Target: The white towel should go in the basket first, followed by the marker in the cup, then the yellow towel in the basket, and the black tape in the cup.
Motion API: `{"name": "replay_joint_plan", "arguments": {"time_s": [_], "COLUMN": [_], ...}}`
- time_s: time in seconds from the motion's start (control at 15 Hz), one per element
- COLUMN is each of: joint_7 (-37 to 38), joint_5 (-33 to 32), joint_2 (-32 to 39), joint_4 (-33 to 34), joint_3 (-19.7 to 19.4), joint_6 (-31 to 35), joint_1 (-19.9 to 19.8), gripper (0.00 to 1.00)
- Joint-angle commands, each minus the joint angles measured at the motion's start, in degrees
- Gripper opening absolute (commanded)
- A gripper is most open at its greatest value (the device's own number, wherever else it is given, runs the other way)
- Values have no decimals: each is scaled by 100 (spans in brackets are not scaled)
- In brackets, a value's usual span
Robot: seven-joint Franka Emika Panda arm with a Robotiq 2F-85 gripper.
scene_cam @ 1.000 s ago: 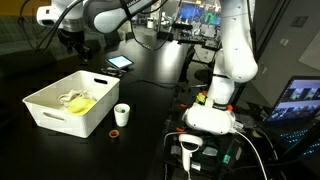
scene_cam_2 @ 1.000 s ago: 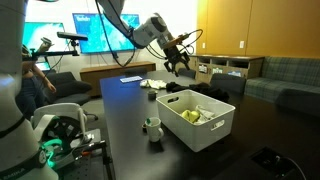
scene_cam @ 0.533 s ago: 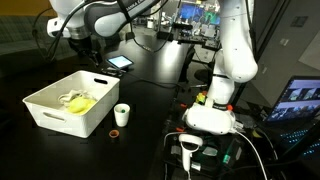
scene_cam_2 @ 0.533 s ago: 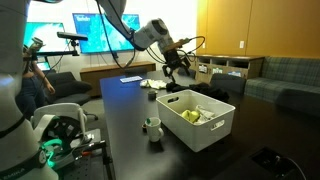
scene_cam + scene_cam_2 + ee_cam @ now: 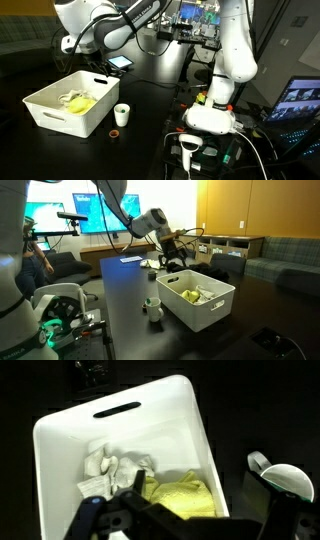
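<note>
The gripper (image 5: 88, 62) is seen released above the far end of the basket (image 5: 88, 126), its jaws spread wide in the wrist view with nothing held between them. The white towel (image 5: 108, 466) and the yellow towel (image 5: 186, 496) are found lying against each other inside the basket, the yellow one nearer the wall that faces the cup (image 5: 121, 114). The basket is set on the dark desk (image 5: 160, 100), and the cup is stood upright just beside the middle of one of its long sides, not touching it.
</note>
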Motion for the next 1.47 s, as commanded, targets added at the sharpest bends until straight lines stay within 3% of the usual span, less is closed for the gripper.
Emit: {"name": "replay_joint_plan", "arguments": {"time_s": [0.0,0.27,0.93,1.4], "joint_7": [430,861,2783,3686], "joint_5": [155,336,1308,877], "joint_2": [-272,-344,-326,-87], "joint_4": [-486,-793,-1257,-1241], "joint_3": [69,185,322,330], "joint_6": [122,169,320,397], "joint_1": [-12,20,322,878], "gripper": [100,100,100,100]}}
